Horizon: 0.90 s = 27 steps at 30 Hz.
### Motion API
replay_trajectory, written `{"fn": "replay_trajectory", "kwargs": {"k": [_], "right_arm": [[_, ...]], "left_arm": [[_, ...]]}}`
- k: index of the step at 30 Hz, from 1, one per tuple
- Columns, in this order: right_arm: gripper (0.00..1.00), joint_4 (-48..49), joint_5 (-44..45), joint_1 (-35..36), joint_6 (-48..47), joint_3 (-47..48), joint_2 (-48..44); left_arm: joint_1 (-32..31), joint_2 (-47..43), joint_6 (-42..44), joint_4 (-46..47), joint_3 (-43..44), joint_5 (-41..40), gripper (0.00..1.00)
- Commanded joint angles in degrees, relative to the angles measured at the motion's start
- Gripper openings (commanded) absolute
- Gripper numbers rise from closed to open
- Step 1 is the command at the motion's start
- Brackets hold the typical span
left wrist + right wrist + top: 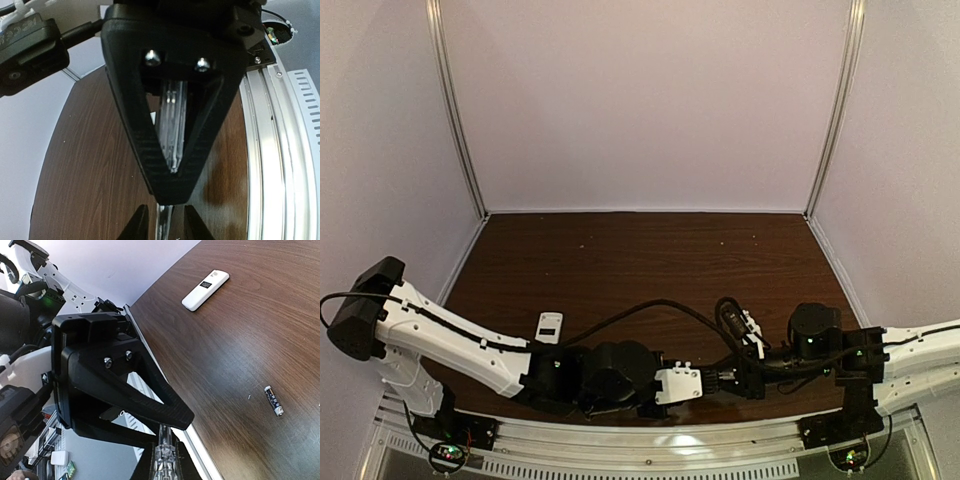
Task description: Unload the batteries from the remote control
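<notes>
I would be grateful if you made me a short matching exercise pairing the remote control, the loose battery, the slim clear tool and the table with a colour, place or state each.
Things:
1. remote control
2. battery
3. slim clear tool
4. table

Descriptions:
A. dark brown wood grain
B. clamped in the right gripper
C. white, with a dark rectangle on its upper face
D. tiny cylinder lying loose on the wood, apart from the other things

Pairs: 1-C, 2-D, 3-B, 4-A

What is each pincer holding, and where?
The right pincer grips the screwdriver by its clear ribbed handle; the left pincer straddles it, jaws apart, holding nothing.
</notes>
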Motion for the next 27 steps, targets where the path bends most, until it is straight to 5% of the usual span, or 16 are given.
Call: {"fn": "replay_trajectory", "kwargs": {"k": [1, 10, 18, 21, 27], "right_arm": [[0.00, 1.1, 0.0, 0.4, 0.2, -1.0, 0.3], [0.00, 0.6, 0.5, 0.5, 0.2, -1.0, -0.2], [0.01, 0.5, 1.4, 0.5, 0.2, -1.0, 0.1], [0.11, 0.2, 1.8, 0.6, 0.3, -0.9, -0.1], [0.56, -0.2, 2.8, 0.6, 0.8, -1.2, -2.0]], "left_arm": [[-0.8, 1.4, 0.7, 0.0, 2.2, 0.4, 0.26], [-1.5, 2.3, 0.9, -1.0, 3.4, -0.5, 0.01], [-2.0, 2.4, 0.9, -1.2, 3.6, -1.3, 0.00], [-2.2, 2.4, 0.6, -1.4, 3.6, -1.5, 0.00], [-2.1, 2.4, -0.3, -1.4, 3.1, -2.3, 0.00]]}}
